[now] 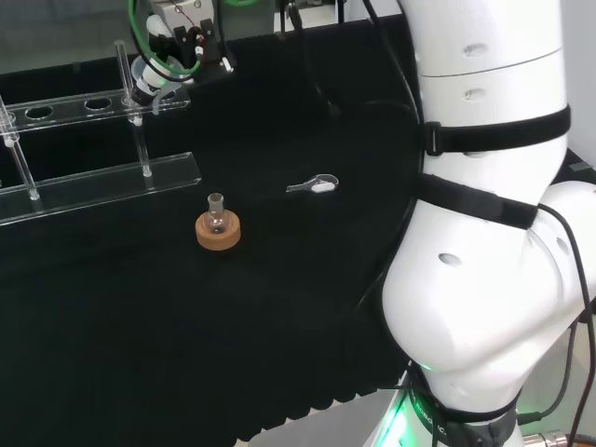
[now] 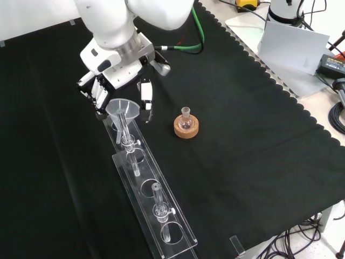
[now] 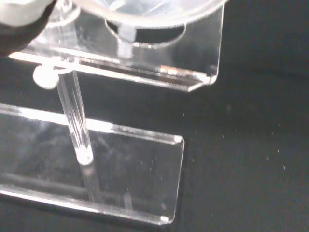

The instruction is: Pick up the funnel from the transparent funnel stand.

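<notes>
The clear funnel (image 2: 119, 106) hangs over the end hole of the transparent stand (image 2: 161, 216), between the fingers and thumb of my hand (image 2: 116, 75). In the front view its cone sits above the top shelf and its stem reaches down into the hole. The wrist view has the funnel rim (image 3: 145, 12) close up, with the stem tip just under the shelf of the stand (image 3: 145, 145). In the head view my hand (image 1: 151, 86) is curled round the funnel (image 1: 142, 73) at the right end of the stand (image 1: 93, 102). The hand looks partly open around the funnel.
A small round flask on a cork ring (image 2: 186, 125) stands on the cloth right of the stand in the front view. A small white scoop (image 1: 317, 185) lies farther right in the head view. The stand's upright posts (image 2: 129, 143) rise beside the funnel stem.
</notes>
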`<action>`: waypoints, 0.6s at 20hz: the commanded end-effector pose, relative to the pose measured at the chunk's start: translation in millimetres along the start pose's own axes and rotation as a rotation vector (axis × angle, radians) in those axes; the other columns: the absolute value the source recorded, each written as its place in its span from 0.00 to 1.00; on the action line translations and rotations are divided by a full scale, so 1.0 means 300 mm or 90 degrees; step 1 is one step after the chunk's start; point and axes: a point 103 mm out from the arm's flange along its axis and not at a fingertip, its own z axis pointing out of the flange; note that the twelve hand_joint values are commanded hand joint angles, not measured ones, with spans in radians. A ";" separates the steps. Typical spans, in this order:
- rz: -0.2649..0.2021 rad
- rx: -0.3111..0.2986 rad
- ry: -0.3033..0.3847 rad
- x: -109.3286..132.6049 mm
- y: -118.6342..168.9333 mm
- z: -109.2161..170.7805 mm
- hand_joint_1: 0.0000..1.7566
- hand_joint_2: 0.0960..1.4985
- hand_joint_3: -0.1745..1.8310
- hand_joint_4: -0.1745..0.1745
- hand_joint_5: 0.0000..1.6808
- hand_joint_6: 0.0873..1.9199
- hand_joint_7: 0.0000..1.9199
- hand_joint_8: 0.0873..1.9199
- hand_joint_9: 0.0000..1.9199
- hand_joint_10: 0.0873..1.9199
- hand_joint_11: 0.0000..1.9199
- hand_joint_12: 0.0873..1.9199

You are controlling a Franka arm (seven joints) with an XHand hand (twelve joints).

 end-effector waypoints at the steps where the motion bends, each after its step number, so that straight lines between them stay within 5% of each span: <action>1: -0.009 -0.017 0.026 -0.012 -0.006 -0.037 0.49 0.36 0.29 0.59 0.51 0.30 0.62 0.15 0.48 0.16 0.07 0.78; 12: -0.031 -0.011 -0.005 -0.005 -0.021 -0.089 0.51 0.34 0.35 0.57 0.57 0.30 0.66 0.16 0.55 0.14 0.13 0.76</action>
